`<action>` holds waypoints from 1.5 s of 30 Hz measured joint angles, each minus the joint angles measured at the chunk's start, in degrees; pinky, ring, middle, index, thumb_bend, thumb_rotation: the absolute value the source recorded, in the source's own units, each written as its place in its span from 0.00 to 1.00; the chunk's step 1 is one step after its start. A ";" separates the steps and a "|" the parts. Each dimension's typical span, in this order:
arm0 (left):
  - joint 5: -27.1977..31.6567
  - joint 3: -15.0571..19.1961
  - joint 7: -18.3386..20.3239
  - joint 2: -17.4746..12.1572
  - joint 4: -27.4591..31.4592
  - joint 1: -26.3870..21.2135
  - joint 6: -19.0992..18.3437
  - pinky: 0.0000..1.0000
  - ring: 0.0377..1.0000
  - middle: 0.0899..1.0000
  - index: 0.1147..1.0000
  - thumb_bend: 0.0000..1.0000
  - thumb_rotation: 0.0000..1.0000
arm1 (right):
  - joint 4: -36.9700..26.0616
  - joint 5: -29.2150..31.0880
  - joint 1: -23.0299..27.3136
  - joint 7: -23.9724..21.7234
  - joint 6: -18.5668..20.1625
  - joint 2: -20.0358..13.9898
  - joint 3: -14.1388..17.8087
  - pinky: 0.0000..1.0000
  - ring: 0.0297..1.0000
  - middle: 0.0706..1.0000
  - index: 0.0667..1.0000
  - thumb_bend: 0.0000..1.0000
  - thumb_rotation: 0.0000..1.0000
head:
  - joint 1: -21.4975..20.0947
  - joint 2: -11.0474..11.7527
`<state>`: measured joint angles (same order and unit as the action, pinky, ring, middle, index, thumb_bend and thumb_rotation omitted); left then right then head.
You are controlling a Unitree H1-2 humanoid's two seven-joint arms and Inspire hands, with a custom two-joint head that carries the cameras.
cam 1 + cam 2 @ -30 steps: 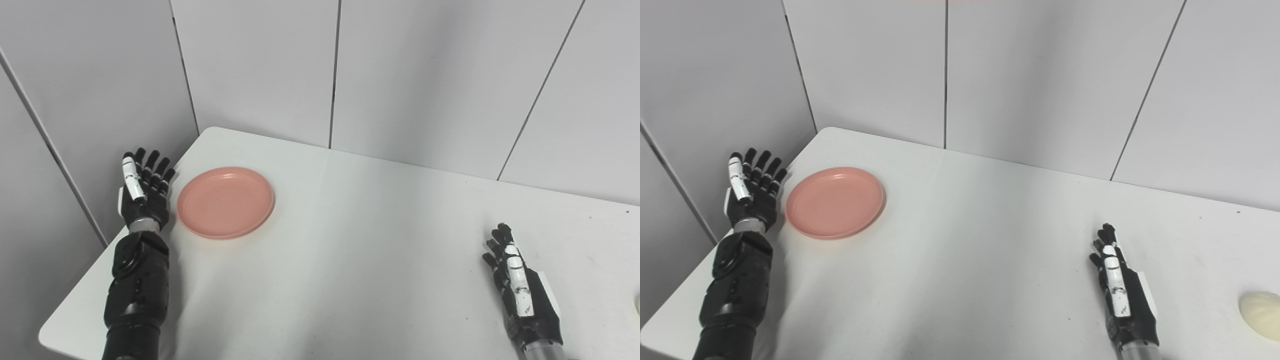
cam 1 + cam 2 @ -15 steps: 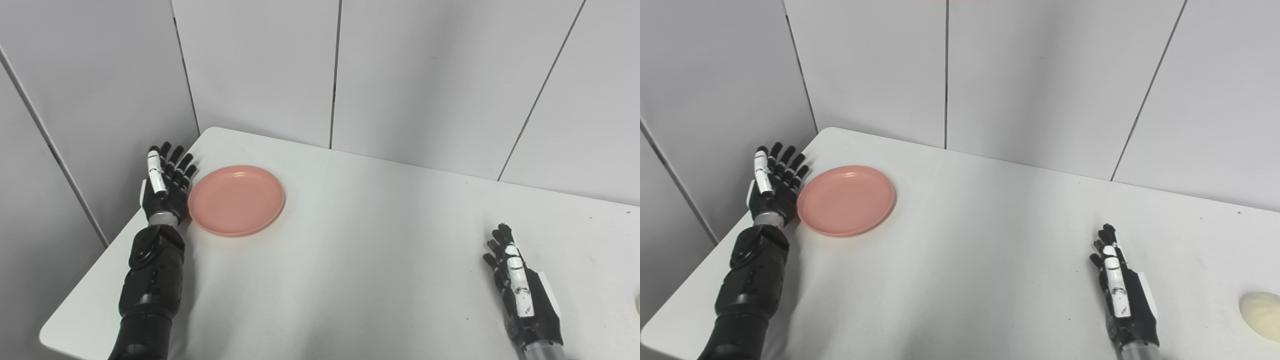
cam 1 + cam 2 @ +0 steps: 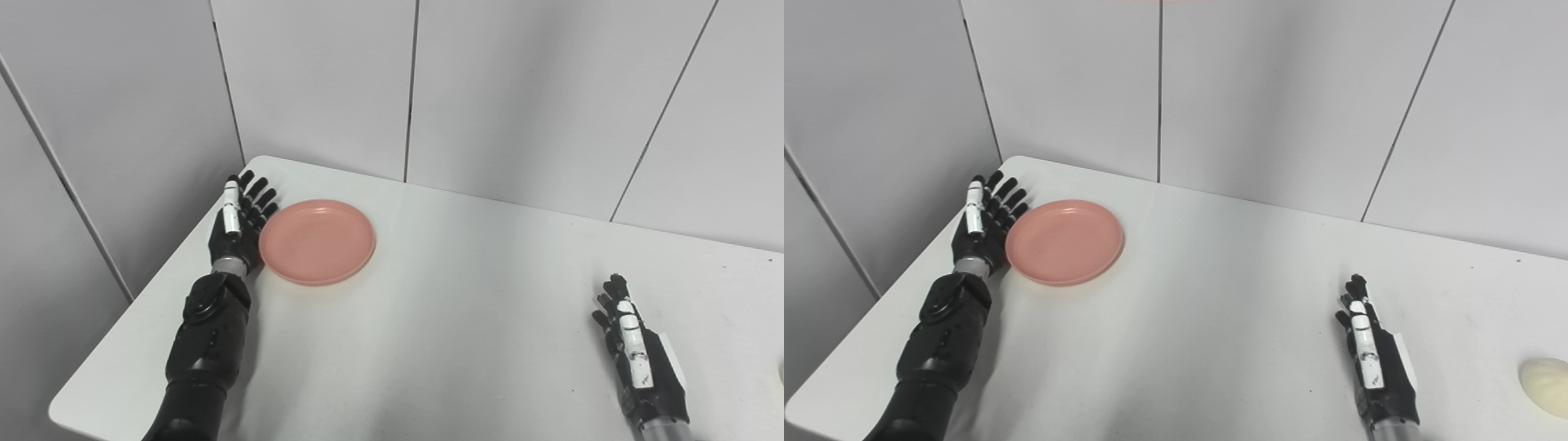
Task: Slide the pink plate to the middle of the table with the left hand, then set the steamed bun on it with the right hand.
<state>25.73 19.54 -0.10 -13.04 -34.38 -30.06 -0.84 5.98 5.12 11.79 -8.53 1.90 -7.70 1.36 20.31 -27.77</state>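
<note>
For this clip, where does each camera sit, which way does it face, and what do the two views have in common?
Left eye view: on the head, looking down at the table; shows the left hand against the plate and the right hand; only a sliver of the bun at the right edge.
Right eye view: on the head, set a little to the right, same downward look; both arms and part of the bun show.
Shared: table, plate, both hands, panelled wall.

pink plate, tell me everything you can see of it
The pink plate is round and shallow with a low raised rim, smooth and matte like plastic, and holds nothing. It lies flat, right side up, on the white table, in its far left part. The open left hand stands edge-on against its left rim. Nothing else touches it.
</note>
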 measured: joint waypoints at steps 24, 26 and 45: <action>-5.36 -11.56 3.92 7.13 8.04 1.53 -6.76 0.85 0.85 0.86 0.85 0.37 0.96 | -0.84 -2.29 -0.36 1.92 0.60 0.67 -0.60 0.98 0.98 1.00 1.00 0.20 1.00 | -5.10 -0.35; -6.13 -12.61 4.38 7.89 8.89 1.86 -7.14 0.85 0.85 0.86 0.85 0.37 0.96 | -0.84 -2.40 -0.36 2.06 0.60 0.72 -0.69 0.99 0.98 1.00 1.00 0.19 1.00 | -5.45 -0.44; -7.23 -19.34 11.49 12.43 15.50 6.01 -10.93 0.91 0.91 0.92 0.91 0.36 1.00 | -0.84 -4.77 -0.40 4.78 0.61 1.78 -1.98 0.95 0.96 0.98 1.00 0.21 1.00 | -12.40 -1.05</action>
<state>18.49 0.20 11.38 -0.61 -18.88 -24.04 -11.77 5.13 0.36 11.39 -3.75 2.51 -5.92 -0.62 7.91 -28.83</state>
